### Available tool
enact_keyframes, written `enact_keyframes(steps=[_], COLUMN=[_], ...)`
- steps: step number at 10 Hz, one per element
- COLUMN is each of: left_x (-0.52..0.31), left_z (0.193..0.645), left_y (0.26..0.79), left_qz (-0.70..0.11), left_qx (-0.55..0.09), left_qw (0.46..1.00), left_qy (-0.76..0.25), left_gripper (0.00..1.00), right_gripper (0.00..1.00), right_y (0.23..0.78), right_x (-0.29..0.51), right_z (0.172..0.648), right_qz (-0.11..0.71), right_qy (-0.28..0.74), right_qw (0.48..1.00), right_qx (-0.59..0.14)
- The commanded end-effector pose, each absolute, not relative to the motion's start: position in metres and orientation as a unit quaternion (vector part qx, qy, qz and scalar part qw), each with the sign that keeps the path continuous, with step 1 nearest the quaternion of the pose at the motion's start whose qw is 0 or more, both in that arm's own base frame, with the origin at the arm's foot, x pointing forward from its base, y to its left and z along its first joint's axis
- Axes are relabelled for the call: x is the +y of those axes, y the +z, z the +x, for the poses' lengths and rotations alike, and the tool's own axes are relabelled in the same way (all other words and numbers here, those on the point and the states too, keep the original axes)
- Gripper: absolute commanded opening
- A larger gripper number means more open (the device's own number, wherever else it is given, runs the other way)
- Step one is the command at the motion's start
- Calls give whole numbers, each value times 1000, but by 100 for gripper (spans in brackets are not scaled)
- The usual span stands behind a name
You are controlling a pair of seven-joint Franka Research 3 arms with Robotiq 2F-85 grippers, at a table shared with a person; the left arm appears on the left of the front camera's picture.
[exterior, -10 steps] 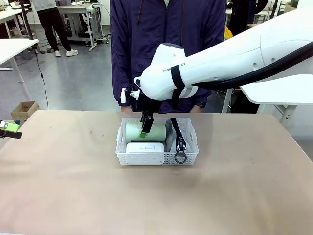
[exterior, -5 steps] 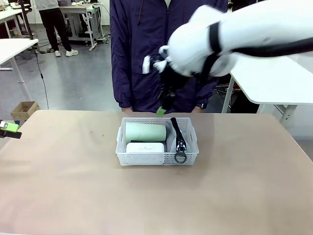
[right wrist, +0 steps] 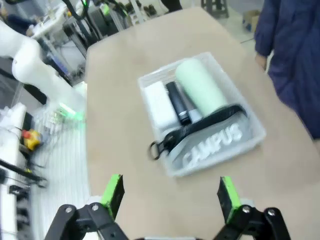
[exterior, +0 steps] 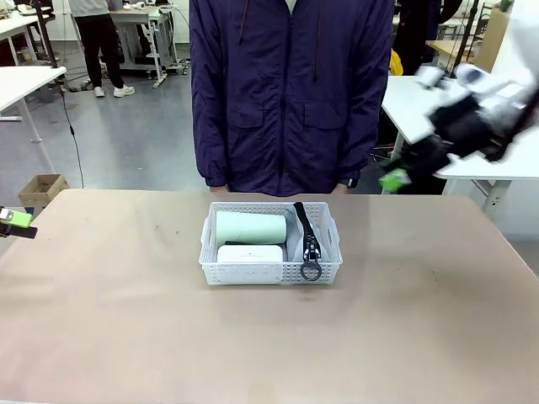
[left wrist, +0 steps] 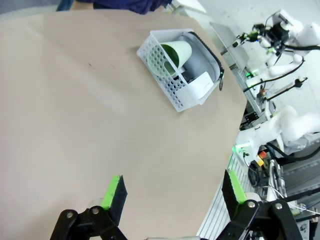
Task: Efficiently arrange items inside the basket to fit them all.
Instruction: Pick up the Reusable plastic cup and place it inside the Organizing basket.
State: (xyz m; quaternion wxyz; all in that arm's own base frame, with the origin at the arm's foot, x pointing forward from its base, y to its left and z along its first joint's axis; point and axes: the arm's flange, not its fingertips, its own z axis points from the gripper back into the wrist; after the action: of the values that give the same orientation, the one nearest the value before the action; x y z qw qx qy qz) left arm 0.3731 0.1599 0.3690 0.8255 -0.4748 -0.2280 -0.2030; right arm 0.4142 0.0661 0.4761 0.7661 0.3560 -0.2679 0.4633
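the shallow white plastic basket w/ lattice sides sat mid-table on the tan tabletop, in front of a person in a dark navy jacket.

right gripper: green-padded fingers spread wide, nothing between them. basket lay well ahead of the fingertips, apart from them. inside it: pale green cup on its side, black stapler just beside it, white rectangular box on the stapler's other side, grey soft pouch w/ pale lettering nearest the fingers w/ its black strap and ring lying across it, ring over the basket rim. in front view the right gripper was blurred, up off the table, well to the side of the basket.

left gripper: fingers spread wide too, empty, over bare tabletop; basket far ahead of the tips, cup visible in it.
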Motion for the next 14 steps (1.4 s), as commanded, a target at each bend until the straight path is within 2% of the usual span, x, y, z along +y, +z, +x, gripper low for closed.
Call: enact_keyframes(steps=[1,4,6,7,8,9,14], left_x=[159,159,159,159,159,159,159], left_z=[371,371,371,371,371,371,371], left_y=[370,370,370,370,370,370,370], left_qz=[-474,-474,-474,-474,-474,-474,-474], left_qx=[-228,-228,-228,-228,-228,-228,-228], left_qw=[826,826,826,826,826,826,826], left_qy=[-204,-204,-204,-204,-204,-204,-204], left_gripper=[100,100,100,100,100,100,100], right_gripper=[100,100,100,100,100,100,100], right_y=[466,454,423,409,401,417,417], right_x=[16,-36,-64,-67,-61,-65,-65], right_z=[387,344,323,324,337,323,323], right_qz=[444,542,583,584,551,577,577], right_qy=[327,262,199,190,201,214,214], right_qw=[795,772,766,768,793,766,766], right_qx=[-253,-205,-182,-184,-163,-188,-188])
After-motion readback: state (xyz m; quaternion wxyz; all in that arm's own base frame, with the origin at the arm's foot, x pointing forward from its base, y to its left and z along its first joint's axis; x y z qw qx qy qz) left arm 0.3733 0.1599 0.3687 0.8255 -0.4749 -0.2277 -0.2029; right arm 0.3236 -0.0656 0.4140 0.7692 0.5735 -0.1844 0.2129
